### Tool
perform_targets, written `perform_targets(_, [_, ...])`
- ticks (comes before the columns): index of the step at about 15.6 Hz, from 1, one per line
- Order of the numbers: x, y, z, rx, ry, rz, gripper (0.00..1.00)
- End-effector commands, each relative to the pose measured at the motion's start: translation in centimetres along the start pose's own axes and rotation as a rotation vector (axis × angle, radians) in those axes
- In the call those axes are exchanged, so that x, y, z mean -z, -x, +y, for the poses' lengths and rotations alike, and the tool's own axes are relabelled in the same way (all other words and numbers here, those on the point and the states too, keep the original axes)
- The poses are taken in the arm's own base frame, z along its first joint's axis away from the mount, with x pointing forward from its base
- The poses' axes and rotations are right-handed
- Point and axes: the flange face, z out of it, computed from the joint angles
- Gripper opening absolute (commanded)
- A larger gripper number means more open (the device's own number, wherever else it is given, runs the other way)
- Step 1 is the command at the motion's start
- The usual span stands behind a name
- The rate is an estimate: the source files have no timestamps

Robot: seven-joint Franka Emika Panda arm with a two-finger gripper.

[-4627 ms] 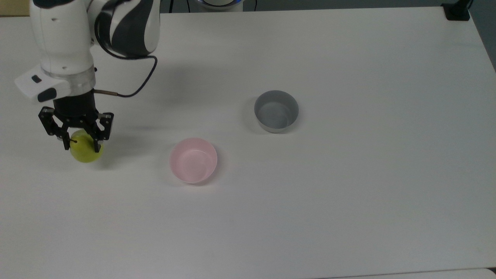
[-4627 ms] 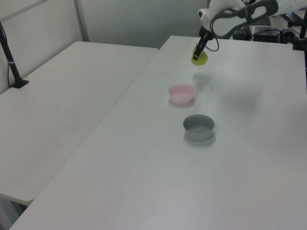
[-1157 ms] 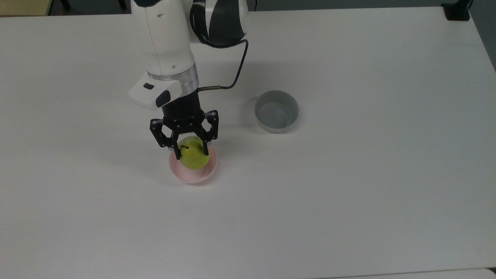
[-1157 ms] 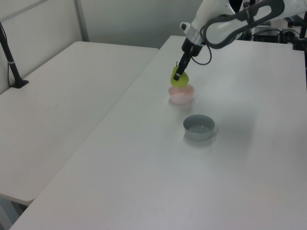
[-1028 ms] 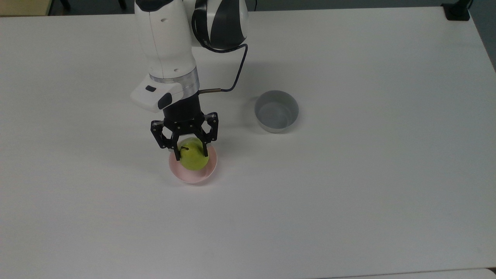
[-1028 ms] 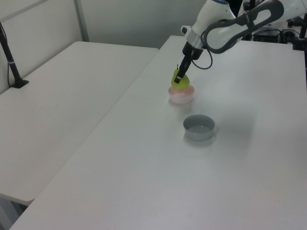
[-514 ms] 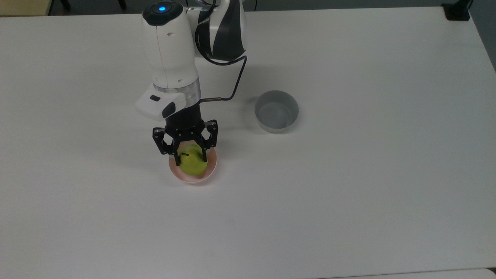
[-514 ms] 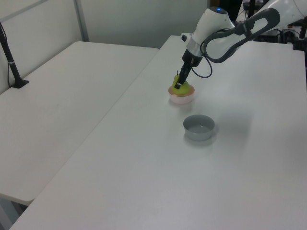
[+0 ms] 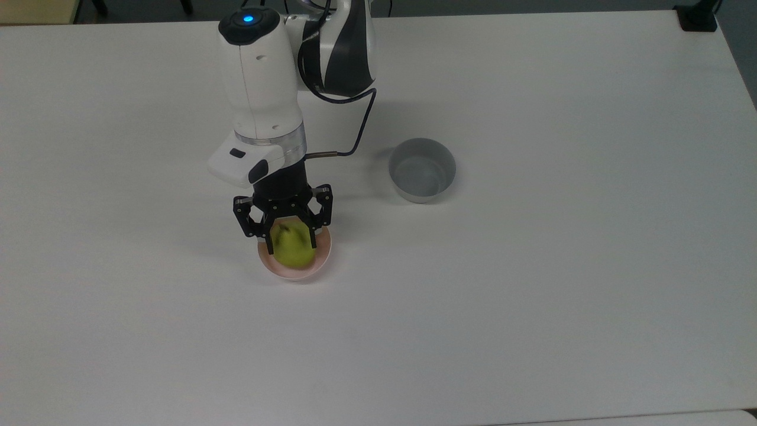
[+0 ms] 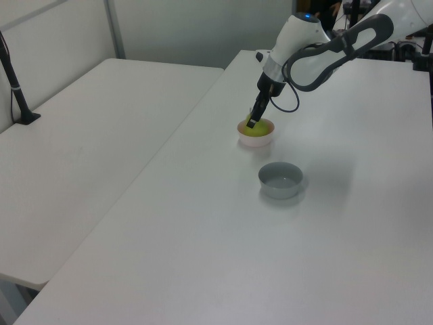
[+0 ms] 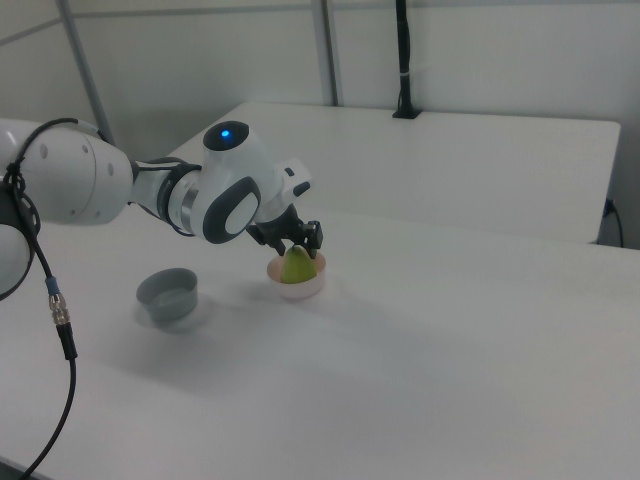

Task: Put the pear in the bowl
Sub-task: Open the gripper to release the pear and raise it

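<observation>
Roughly central in the top view, one pear (image 9: 292, 248) sits in one pink bowl (image 9: 322, 255), gripper (image 9: 290, 239) fingers spread around it, released. One grey bowl (image 9: 421, 170) sits apart to the top view's right; wide bare table (image 9: 532, 296) stretches to the edges. Left view: pear (image 10: 256, 134) low inside bowl (image 10: 256, 140), a second table (image 10: 101, 135) adjoining. Right view: pear (image 11: 296, 266) upright in bowl (image 11: 297, 287).

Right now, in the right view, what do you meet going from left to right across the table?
Grey bowl → pink bowl with the pear sitting in it and the gripper right above the pear.
</observation>
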Motion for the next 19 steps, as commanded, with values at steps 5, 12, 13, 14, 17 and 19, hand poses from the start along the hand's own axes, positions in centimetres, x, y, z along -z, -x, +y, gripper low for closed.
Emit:
perform_targets(5, [1.4, -0.3, 0.2, -0.007, 0.017, 0.030, 1.00])
perform_targets(12, [6.8, -1.0, 2.0, -0.030, 0.007, -0.003, 1.00])
perform_targets(13, [8.0, -1.2, 2.1, -0.031, 0.001, -0.013, 1.00])
perform_targets(14, [9.3, -1.4, 2.7, -0.037, -0.003, -0.027, 1.00])
perform_targets(17, [12.7, -1.5, 4.4, -0.059, -0.010, -0.062, 1.00])
perform_targets(19, [14.7, -0.8, 5.5, -0.076, -0.020, -0.104, 1.00])
